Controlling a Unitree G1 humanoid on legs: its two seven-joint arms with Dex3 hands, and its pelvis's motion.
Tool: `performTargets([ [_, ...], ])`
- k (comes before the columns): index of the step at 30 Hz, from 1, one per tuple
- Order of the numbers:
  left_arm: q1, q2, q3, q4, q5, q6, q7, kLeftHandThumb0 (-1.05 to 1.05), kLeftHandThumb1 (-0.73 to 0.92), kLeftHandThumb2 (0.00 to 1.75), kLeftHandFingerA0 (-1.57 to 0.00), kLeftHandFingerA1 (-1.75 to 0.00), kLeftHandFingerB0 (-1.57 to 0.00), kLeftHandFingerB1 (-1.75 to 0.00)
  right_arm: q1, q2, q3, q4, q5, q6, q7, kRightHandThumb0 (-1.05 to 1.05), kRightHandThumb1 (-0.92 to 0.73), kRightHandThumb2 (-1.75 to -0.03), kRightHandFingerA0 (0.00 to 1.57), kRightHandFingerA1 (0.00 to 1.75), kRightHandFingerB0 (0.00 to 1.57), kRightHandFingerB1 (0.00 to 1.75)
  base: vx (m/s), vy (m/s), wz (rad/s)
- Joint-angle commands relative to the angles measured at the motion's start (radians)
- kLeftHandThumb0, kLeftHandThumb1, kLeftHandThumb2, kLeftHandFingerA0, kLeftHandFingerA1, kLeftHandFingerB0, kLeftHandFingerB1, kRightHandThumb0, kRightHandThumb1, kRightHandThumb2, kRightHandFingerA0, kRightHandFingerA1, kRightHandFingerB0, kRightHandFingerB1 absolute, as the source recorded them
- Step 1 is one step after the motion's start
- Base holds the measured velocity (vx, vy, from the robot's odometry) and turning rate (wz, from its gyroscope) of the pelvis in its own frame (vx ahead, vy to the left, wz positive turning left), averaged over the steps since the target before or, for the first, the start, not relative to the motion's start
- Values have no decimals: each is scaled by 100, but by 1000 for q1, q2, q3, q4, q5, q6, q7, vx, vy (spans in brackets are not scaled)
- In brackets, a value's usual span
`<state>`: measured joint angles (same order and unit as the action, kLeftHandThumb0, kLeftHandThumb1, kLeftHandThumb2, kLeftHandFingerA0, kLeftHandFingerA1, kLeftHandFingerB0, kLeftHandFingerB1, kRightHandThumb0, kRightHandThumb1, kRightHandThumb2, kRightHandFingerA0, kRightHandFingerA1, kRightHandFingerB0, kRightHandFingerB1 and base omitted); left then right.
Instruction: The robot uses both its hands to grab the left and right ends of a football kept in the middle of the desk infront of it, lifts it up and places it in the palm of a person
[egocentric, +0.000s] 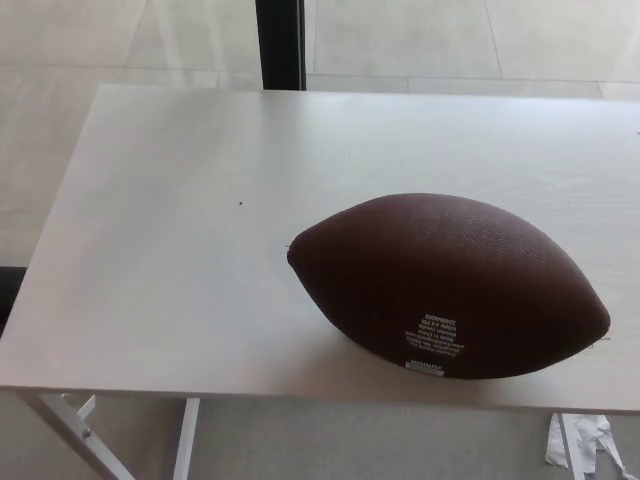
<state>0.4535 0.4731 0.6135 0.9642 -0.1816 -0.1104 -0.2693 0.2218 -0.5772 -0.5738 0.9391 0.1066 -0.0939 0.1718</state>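
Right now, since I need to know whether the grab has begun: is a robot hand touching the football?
No, the football lies alone on the desk, with no robot hand in view.

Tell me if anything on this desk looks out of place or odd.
Nothing looks damaged or spilled. The football lies on its side, toward the right and near edge of the desk rather than its middle. Neither robot hand is in view.

football (450, 285) unobstructed, desk (170, 250) bare around
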Motion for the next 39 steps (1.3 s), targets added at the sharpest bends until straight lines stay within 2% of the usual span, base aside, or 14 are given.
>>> performTargets([
  [1,14,-4,92,-21,-145,-35,-124,-78,53,89,-53,-70,-31,-55,-17,-21,-81,6,116,-51,68,-74,-61,-95,29,51,12,41,0,0,0],
  [11,-110,14,205,-41,-234,-4,-118,-75,74,62,-58,-64,-32,-45,-65,-55,-266,-83,217,31,-35,-88,-82,-66,39,43,16,27,0,0,0],
  [12,-133,36,190,-71,-213,-34,-127,-78,80,64,-61,-59,-34,-43,-94,-63,-320,-107,263,40,-54,-101,-71,-103,34,50,12,38,0,0,0],
  [14,-185,50,207,-119,-244,-24,-146,-80,77,63,-63,-56,-37,-42,-126,-64,-354,-162,279,60,-81,-91,-79,-66,41,40,16,26,0,0,0],
  [15,-214,59,207,-194,-265,19,-147,-88,66,101,-60,-63,-32,-51,-147,-63,-358,-205,282,69,-93,-89,-65,-102,37,51,9,40,0,0,0],
  [17,-238,53,191,-388,-275,58,-120,-89,68,104,-60,-63,-31,-53,-175,-49,-363,-302,299,96,-88,-87,-80,-65,48,37,24,29,0,0,0],
  [18,-252,53,190,-437,-289,83,-115,-83,76,63,-69,-50,-39,-40,-183,-41,-362,-342,306,105,-86,-88,-79,-65,46,37,27,30,0,0,0],
  [19,-282,59,187,-484,-307,114,-115,-85,57,98,-62,-56,-40,-50,-204,-35,-360,-374,320,104,-77,-87,-78,-64,46,38,30,31,0,0,0],
  [22,-328,74,173,-564,-321,161,-116,-85,71,63,-71,-41,-51,-36,-236,-15,-353,-448,333,134,-94,-86,-79,-65,48,37,30,31,0,0,0],
  [26,-474,68,54,-821,-348,299,-64,-87,62,71,-56,-43,-44,-40,-319,76,-240,-672,345,202,-120,-88,-80,-65,68,48,40,36,0,0,0],
  [27,-495,58,18,-857,-334,303,-67,-80,77,64,-50,-39,-37,-36,-324,106,-210,-696,330,178,-112,-97,-70,-106,64,58,36,51,0,0,0],
  [28,-523,25,-19,-910,-350,328,-48,-81,64,96,-31,-52,-19,-47,-327,152,-172,-748,324,171,-121,-95,-78,-66,68,44,40,40,0,0,0],
  [37,-638,-168,-306,-1016,-239,397,1,-81,74,105,-26,-59,-15,-50,-306,379,61,-943,315,272,-115,-87,-82,-65,53,39,35,31,0,0,0],
  [39,-647,-192,-352,-1007,-217,401,1,-81,74,104,-25,-61,-13,-50,-301,414,76,-957,338,316,-130,-87,-61,-101,46,52,32,46,0,0,0],
])
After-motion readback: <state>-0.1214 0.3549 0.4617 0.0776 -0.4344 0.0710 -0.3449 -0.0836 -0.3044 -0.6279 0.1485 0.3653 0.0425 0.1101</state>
